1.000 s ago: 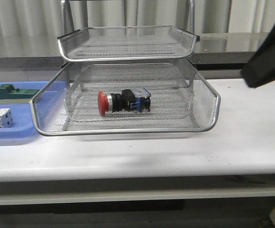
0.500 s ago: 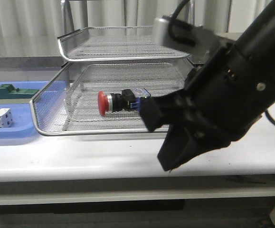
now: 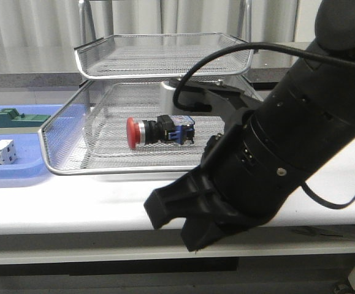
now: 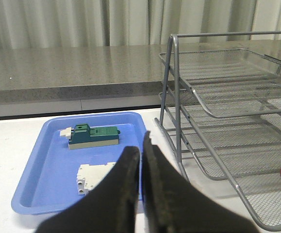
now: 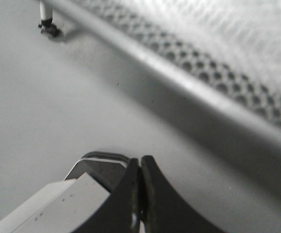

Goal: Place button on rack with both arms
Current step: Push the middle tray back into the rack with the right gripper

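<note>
Pale curtains [image 4: 82,22] hang behind a grey, possibly stone, counter [image 4: 57,68].

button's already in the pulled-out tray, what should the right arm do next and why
Probably push the pulled-out tray back into the rack. The button already lies inside it, and the right pincer, shut and empty, sits low just in front of the tray's front rim.

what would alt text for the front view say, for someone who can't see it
A red-headed button lies on its side in the pulled-out lower tray of a silver wire-mesh rack on a white table. The bulky black right arm fills the foreground right, its gripper low at the table's front edge. A blue tray sits left.
</note>
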Tool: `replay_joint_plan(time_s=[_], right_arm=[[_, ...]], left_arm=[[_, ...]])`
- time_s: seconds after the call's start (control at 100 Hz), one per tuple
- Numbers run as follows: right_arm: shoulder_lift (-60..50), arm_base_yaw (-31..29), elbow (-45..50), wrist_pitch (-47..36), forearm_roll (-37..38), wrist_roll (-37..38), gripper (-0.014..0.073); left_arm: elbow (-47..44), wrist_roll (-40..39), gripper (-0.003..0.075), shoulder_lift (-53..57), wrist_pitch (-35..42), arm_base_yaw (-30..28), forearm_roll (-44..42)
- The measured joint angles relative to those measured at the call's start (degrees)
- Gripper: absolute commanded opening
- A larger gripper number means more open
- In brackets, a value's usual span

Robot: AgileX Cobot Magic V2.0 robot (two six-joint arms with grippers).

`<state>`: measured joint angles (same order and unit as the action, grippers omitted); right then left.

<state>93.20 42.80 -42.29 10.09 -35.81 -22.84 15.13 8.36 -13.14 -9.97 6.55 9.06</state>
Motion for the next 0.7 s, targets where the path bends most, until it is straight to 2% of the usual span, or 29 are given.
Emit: replay_joint_plan(time_s=[0.32, 0.7], right_arm=[[0.4, 0.0, 0.0, -6.6, 1.5, 0.0, -0.0057], [6.2, -0.5, -6.5, -7.5, 3.8, 0.2, -0.0057]], left_arm=[[0.0, 0.0, 0.0004, 0.0, 0.0, 0.0, 0.0], [0.0, 0.0, 0.0004, 0.0, 0.1, 0.0, 0.0]])
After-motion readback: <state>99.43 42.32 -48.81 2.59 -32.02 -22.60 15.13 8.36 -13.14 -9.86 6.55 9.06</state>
